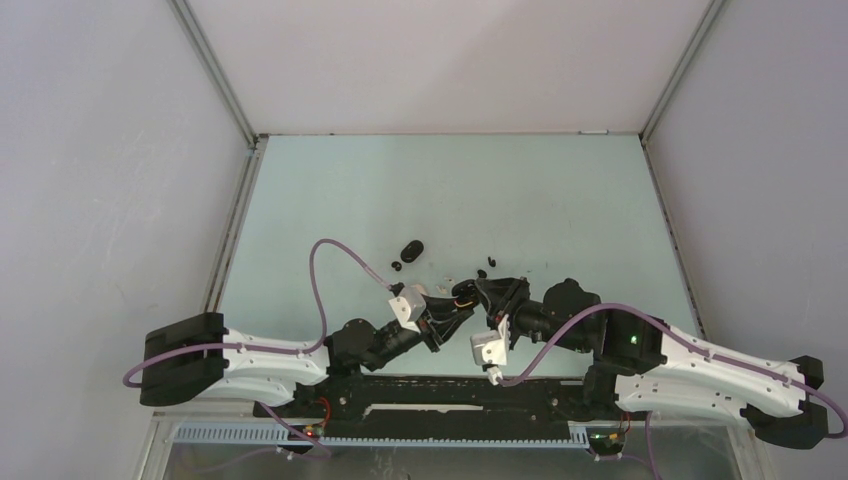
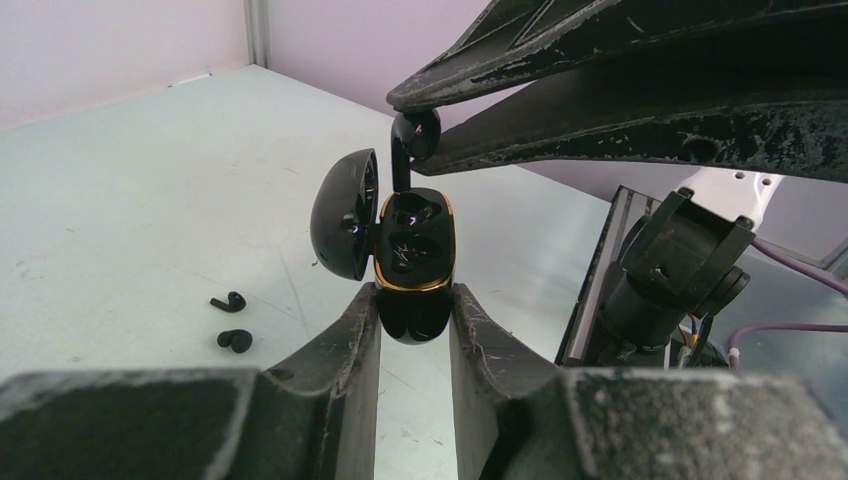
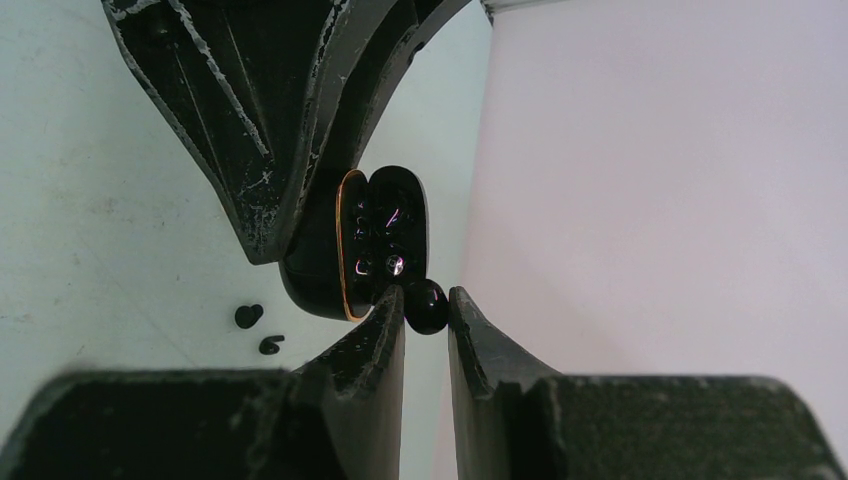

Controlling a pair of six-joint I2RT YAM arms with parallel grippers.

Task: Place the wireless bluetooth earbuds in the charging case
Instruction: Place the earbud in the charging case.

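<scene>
Left wrist view, read left to right.
- Lower left: two loose earbuds (image 2: 228,301) on the pale green table (image 2: 120,200). They are tiny, glossy black and bean-shaped, and the upper one has a hooked tail. They lie near each other but apart.
- Centre: the charging case (image 2: 414,250) is a glossy black pebble with a thin gold rim around its open face. Two moulded wells show in that face.
- The lid (image 2: 345,228), a black half-shell, hangs open on the case's left side.
- The left gripper (image 2: 415,300) is clamped on the lower body of the case, one finger on each flank. The case is upright and off the table.
- Upper centre: the held earbud (image 2: 416,133) is black, with a rounded head and a short stem pointing down at the top of the case's face. I cannot tell whether the stem touches it.
- Upper right: the other arm's two fingers reach in and pinch the bud's head.

Right wrist view.
- Lower left: the same two loose buds.
- Centre: the case is seen nearly edge-on, with the gold rim a thin line down its left side.
- Bottom centre: the right gripper (image 3: 427,300) is closed on the bud's round head, which sits right against the case's lower end.

Top view.
- Both grippers meet at lower centre.
- A dark oval object (image 1: 410,248) lies on the table to their upper left.
</scene>
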